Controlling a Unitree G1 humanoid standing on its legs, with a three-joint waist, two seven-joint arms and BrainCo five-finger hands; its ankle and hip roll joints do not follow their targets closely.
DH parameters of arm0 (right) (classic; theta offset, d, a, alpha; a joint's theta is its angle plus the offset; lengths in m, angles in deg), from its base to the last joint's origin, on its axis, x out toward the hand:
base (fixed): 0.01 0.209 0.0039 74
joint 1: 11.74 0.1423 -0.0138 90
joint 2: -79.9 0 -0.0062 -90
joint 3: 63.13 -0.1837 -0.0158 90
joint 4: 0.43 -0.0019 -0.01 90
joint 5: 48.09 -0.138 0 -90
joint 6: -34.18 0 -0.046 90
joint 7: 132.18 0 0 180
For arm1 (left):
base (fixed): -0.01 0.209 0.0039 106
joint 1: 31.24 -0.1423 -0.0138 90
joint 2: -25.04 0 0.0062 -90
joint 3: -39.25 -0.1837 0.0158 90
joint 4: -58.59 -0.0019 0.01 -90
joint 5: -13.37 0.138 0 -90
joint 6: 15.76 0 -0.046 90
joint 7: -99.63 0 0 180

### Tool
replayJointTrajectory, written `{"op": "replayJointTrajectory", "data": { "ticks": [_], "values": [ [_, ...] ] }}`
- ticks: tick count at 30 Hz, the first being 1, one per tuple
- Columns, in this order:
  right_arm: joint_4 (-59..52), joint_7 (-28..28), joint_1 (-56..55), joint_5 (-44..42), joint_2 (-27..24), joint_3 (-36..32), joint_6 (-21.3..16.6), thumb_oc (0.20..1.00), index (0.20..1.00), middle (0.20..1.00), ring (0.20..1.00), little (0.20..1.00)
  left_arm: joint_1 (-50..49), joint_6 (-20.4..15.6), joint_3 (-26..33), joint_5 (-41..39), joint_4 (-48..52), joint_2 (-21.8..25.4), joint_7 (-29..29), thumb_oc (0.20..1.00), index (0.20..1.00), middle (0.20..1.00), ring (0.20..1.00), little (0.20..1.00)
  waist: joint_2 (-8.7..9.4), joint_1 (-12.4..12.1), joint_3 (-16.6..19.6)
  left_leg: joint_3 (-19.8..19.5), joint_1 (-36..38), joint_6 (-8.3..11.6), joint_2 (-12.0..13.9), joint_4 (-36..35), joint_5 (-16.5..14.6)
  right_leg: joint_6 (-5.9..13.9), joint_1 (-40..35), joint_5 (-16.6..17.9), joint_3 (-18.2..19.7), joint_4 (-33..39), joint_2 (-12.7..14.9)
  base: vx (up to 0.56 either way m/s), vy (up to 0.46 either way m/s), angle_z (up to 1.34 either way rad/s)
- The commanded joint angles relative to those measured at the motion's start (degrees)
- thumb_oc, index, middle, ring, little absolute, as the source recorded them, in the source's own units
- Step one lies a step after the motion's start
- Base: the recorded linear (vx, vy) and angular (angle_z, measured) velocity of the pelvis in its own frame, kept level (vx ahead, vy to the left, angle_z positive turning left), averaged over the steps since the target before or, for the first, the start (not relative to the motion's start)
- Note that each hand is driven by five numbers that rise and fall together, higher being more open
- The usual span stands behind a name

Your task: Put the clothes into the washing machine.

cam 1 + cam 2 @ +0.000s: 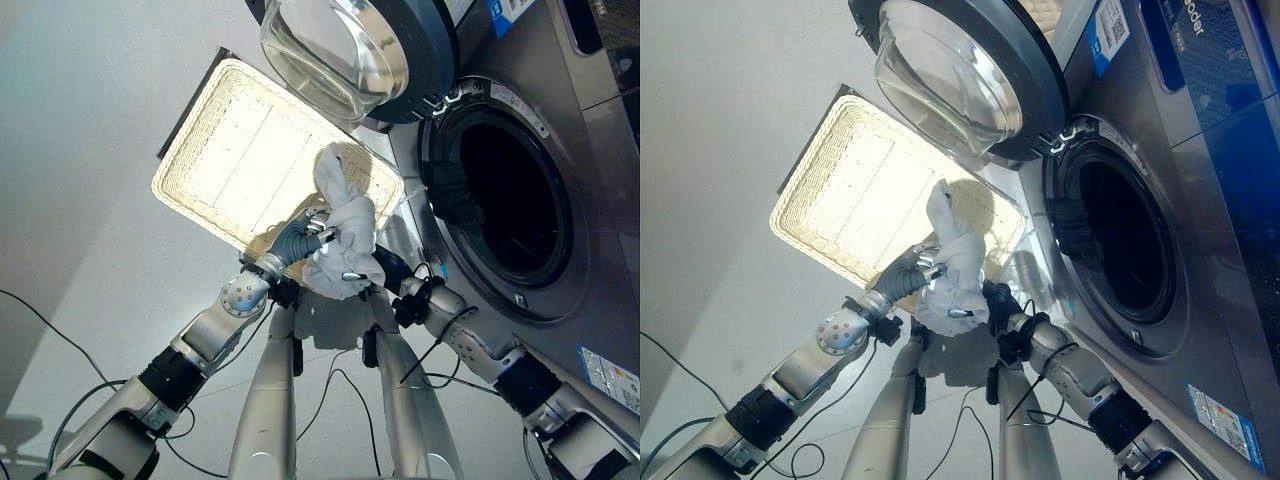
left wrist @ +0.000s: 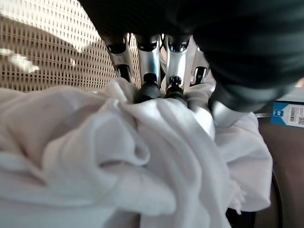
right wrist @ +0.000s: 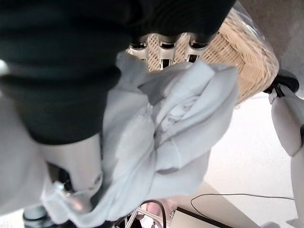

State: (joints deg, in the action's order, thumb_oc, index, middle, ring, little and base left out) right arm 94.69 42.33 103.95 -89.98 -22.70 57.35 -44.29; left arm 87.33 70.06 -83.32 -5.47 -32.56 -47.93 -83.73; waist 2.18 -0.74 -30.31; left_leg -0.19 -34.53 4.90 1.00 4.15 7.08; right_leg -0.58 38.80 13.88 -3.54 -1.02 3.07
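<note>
White cloth [image 1: 345,238] bunched over basket [image 1: 230,150], clamped by left hand [image 1: 312,232], right hand [image 1: 385,268] open against it; fingertips buried in folds. Washer drum [image 1: 515,190] dark.

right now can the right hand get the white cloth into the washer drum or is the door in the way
Probably yes. The door is swung wide open away from the drum opening, and the white cloth, gripped by the left hand, sits beside the opening with nothing between.
</note>
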Motion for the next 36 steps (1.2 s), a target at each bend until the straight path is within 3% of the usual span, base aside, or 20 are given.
{"op": "replayJointTrajectory", "data": {
  "ticks": [1,5,6,7,8,11,13,14,15,23,25,28,29,32,36],
  "values": [
    [-3.78,-1.97,2.24,-4.91,1.90,4.07,-0.88,1.000,1.000,1.000,1.000,1.000,2.29,-2.82,-2.16,-1.86,5.80,-2.78,3.55,0.200,0.200,0.200,0.200,0.200,-1.58,0.98,0.52,2.20,0.28,-3.99,-3.25,-6.13,5.58,4.80,-3.67,-2.52,-4.08,-2.33,0.59,0.00,0.000,0.00],
    [-3.20,-1.93,1.43,-10.33,2.91,4.27,-1.86,1.000,1.000,1.000,1.000,1.000,1.35,-2.50,-3.51,-4.59,6.39,-3.69,5.31,0.200,0.200,0.200,0.200,0.200,-1.43,1.06,0.52,2.34,-0.11,-3.96,-3.34,-6.16,5.67,4.92,-3.28,-1.74,-4.16,-1.65,0.72,0.00,0.000,0.00],
    [-3.12,-2.01,1.17,-11.68,3.17,4.24,-2.44,0.959,0.959,0.959,0.959,0.959,1.20,-2.55,-3.79,-4.79,6.39,-3.77,5.52,0.200,0.200,0.200,0.200,0.200,-1.42,1.08,0.52,2.32,-0.10,-3.95,-3.38,-6.25,5.69,4.93,-3.30,-1.64,-4.16,-1.48,0.72,0.00,0.000,0.00],
    [-3.03,-2.01,0.92,-12.83,3.35,4.18,-3.06,0.498,0.498,0.498,0.498,0.498,1.05,-2.61,-4.08,-5.14,6.32,-3.82,5.67,0.200,0.200,0.200,0.200,0.200,-1.43,1.09,0.52,2.30,-0.17,-3.96,-3.42,-6.22,5.70,4.94,-3.25,-1.59,-4.16,-1.43,0.72,0.00,0.000,0.00],
    [-2.95,-1.99,0.69,-14.12,3.55,4.13,-3.65,0.200,0.200,0.200,0.200,0.200,0.91,-2.61,-4.36,-5.58,6.28,-3.90,5.65,0.200,0.200,0.200,0.200,0.200,-1.44,1.11,0.52,2.30,-0.27,-3.97,-3.44,-6.18,5.71,4.93,-3.17,-1.54,-4.15,-1.41,0.72,0.00,0.000,0.00],
    [-2.50,-1.77,0.02,-16.59,4.97,3.62,-5.25,0.200,0.200,0.200,0.200,0.200,0.28,-2.03,-5.05,-5.25,5.91,-4.97,5.10,0.200,0.200,0.200,0.200,0.200,-1.48,1.26,0.52,2.43,-0.42,-3.99,-3.50,-6.53,5.81,5.00,-2.98,-1.25,-4.13,-0.98,0.71,0.00,0.000,0.00],
    [-2.13,-0.86,-0.59,-13.90,5.31,3.38,-6.96,0.200,0.200,0.200,0.200,0.200,-0.30,-1.34,-5.30,-4.77,5.13,-5.33,3.58,0.200,0.200,0.200,0.200,0.200,-1.50,1.36,0.52,2.44,-0.53,-3.97,-3.50,-6.68,5.80,5.06,-2.76,-1.09,-4.10,-0.81,0.71,0.00,0.000,0.00],
    [-2.07,-0.52,-0.69,-13.47,5.33,3.35,-7.27,0.200,0.200,0.200,0.200,0.200,-0.45,-1.09,-5.34,-4.12,4.90,-5.39,2.85,0.373,0.373,0.373,0.373,0.373,-1.50,1.38,0.52,2.44,-0.54,-3.97,-3.50,-6.69,5.80,5.07,-2.74,-1.06,-4.10,-0.78,0.70,0.00,0.000,0.00],
    [-2.01,0.16,-0.96,-12.84,5.25,3.24,-8.28,0.200,0.200,0.200,0.200,0.200,-0.97,-0.32,-5.43,-2.56,4.32,-5.45,1.31,1.000,1.000,1.000,1.000,1.000,-1.50,1.43,0.52,2.42,-0.56,-3.98,-3.50,-6.66,5.81,5.10,-2.70,-1.01,-4.07,-0.79,0.69,0.01,-0.021,-0.04],
    [0.44,3.51,-2.39,-18.31,6.44,1.10,-13.21,0.200,0.200,0.200,0.200,0.200,-1.91,3.09,-4.72,2.70,-0.69,-4.96,-8.64,1.000,1.000,1.000,1.000,1.000,-1.66,1.88,0.52,2.26,-0.56,-3.97,-3.58,-6.65,5.89,5.00,-2.47,-0.80,-3.06,-0.66,0.20,0.02,-0.055,-0.01],
    [2.64,4.09,-2.94,-22.43,7.25,-0.09,-15.00,0.200,0.200,0.200,0.200,0.200,-2.64,3.73,-4.02,7.88,-2.74,-4.78,-14.94,1.000,1.000,1.000,1.000,1.000,-1.92,2.03,0.52,2.10,-0.41,-3.98,-3.66,-6.58,5.80,4.82,-2.53,-0.76,-2.59,-0.50,-0.05,0.02,-0.056,-0.02],
    [4.41,4.50,-3.45,-25.19,8.22,-1.29,-15.38,0.200,0.200,0.200,0.200,0.200,-3.37,3.28,-2.62,8.86,-4.56,-4.47,-20.80,1.000,1.000,1.000,1.000,1.000,-2.12,2.15,0.52,2.00,-0.04,-3.89,-3.57,-6.90,5.89,4.66,-2.69,-0.73,-2.21,-0.28,-0.40,0.02,-0.048,-0.02],
    [6.01,3.95,-3.83,-27.25,8.68,-2.40,-15.00,0.200,0.200,0.200,0.200,0.200,-3.98,3.85,-0.97,9.54,-6.36,-4.44,-26.37,1.000,1.000,1.000,1.000,1.000,-2.14,2.16,0.52,2.03,0.26,-3.77,-3.40,-7.14,5.94,4.57,-2.93,-0.85,-2.09,-0.16,-0.60,0.02,-0.076,-0.01],
    [9.16,3.53,-4.03,-33.36,9.17,-4.49,-14.17,0.200,0.200,0.200,0.200,0.200,-5.12,4.82,3.12,6.47,-10.13,-4.38,-36.86,1.000,1.000,1.000,1.000,1.000,-2.20,1.91,0.52,1.92,0.26,-3.34,-2.82,-7.07,6.03,4.31,-2.98,-1.53,-2.14,-0.90,-0.84,0.02,-0.107,-0.04],
    [11.62,3.78,-4.65,-41.85,9.81,-8.09,-14.91,0.200,0.200,0.200,0.200,0.200,-7.03,2.09,9.63,3.41,-13.47,-5.15,-43.63,1.000,1.000,1.000,1.000,1.000,-2.40,1.70,0.52,1.82,-0.17,-2.74,-1.97,-6.46,5.95,4.00,-2.64,-2.71,-2.49,-2.52,-0.89,0.03,-0.119,-0.03]
  ]
}}
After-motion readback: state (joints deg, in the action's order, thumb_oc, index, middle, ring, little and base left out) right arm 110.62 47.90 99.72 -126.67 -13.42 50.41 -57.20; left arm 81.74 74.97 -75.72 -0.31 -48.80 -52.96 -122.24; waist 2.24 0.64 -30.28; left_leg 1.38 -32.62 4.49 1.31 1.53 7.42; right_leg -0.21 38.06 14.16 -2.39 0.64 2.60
